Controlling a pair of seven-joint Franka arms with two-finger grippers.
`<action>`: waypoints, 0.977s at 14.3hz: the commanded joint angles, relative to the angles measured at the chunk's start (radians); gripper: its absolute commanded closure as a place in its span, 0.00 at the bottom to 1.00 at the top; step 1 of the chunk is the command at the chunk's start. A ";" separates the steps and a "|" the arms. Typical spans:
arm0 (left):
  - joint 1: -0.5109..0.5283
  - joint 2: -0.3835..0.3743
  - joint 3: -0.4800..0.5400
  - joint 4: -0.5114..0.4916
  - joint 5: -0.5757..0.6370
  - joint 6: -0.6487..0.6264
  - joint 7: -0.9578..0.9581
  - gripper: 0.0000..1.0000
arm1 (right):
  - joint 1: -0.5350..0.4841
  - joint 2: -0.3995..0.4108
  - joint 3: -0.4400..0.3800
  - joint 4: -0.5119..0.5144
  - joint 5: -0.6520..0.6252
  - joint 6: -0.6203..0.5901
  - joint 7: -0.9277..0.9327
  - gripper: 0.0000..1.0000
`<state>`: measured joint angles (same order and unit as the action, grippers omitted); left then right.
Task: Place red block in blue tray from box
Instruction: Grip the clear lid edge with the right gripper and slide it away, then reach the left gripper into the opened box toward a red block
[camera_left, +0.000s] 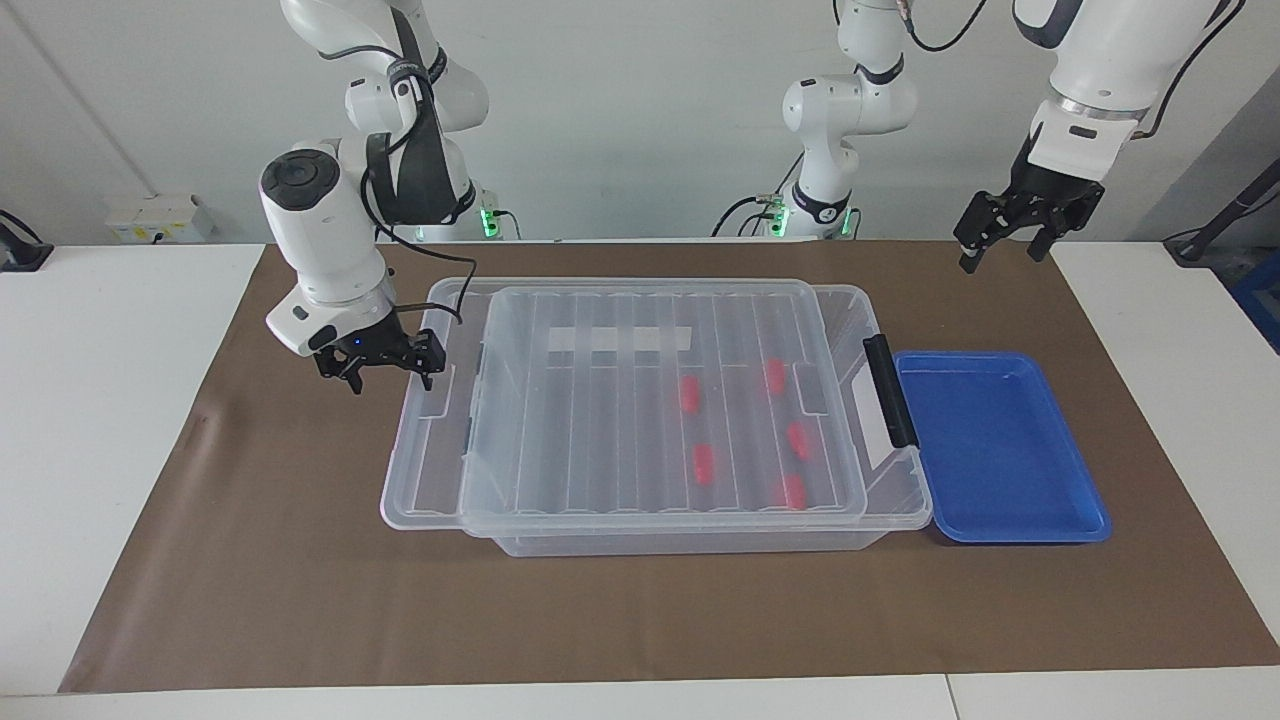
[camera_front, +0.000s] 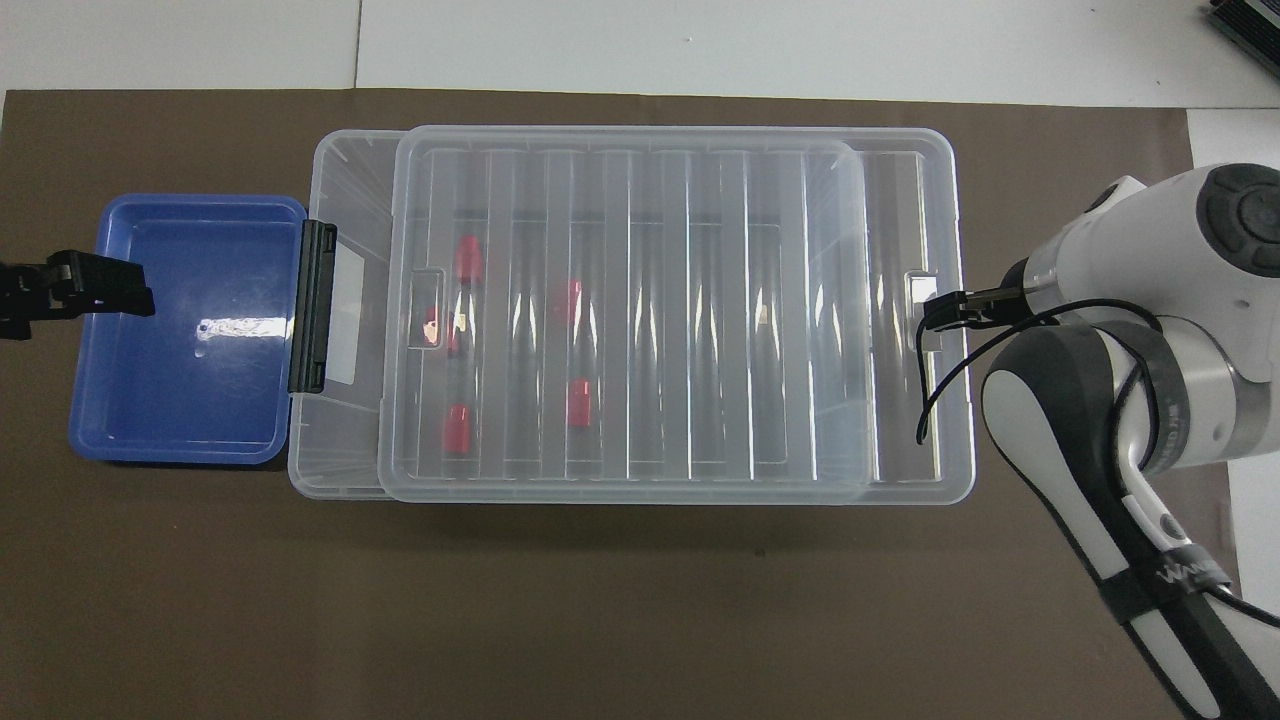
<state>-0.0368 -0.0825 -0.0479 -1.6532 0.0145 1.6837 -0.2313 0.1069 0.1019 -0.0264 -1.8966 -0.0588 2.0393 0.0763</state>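
Observation:
The clear box (camera_left: 700, 543) (camera_front: 345, 200) stands mid-table, and its ribbed lid (camera_left: 600, 400) (camera_front: 650, 300) lies shifted toward the right arm's end. Several red blocks (camera_left: 704, 463) (camera_front: 457, 428) lie inside, seen through the lid. My right gripper (camera_left: 385, 375) (camera_front: 935, 310) is open at the lid's end, with one finger in the lid's end slot. The blue tray (camera_left: 990, 440) (camera_front: 180, 330) lies empty beside the box's black latch (camera_left: 890, 390). My left gripper (camera_left: 1003, 245) (camera_front: 100, 290) hangs open in the air over the tray's end edge.
A brown mat (camera_left: 300, 600) covers the table's middle, with white table (camera_left: 100, 400) at both ends. My left arm's base (camera_left: 845, 110) stands at the back. A strip of the open box (camera_front: 350, 330) shows beside the latch.

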 joint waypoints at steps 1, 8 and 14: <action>-0.058 -0.028 0.010 -0.072 -0.013 0.098 -0.127 0.00 | -0.030 -0.005 0.000 0.004 -0.030 -0.031 0.011 0.00; -0.175 0.019 0.010 -0.112 -0.008 0.229 -0.221 0.00 | -0.082 -0.024 0.000 0.010 -0.055 -0.074 0.005 0.00; -0.287 0.162 0.010 -0.122 0.079 0.396 -0.324 0.00 | -0.111 -0.033 0.000 0.010 -0.059 -0.087 0.002 0.00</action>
<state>-0.3075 0.0526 -0.0532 -1.7681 0.0658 2.0234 -0.5354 0.0131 0.0844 -0.0292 -1.8841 -0.0965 1.9723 0.0763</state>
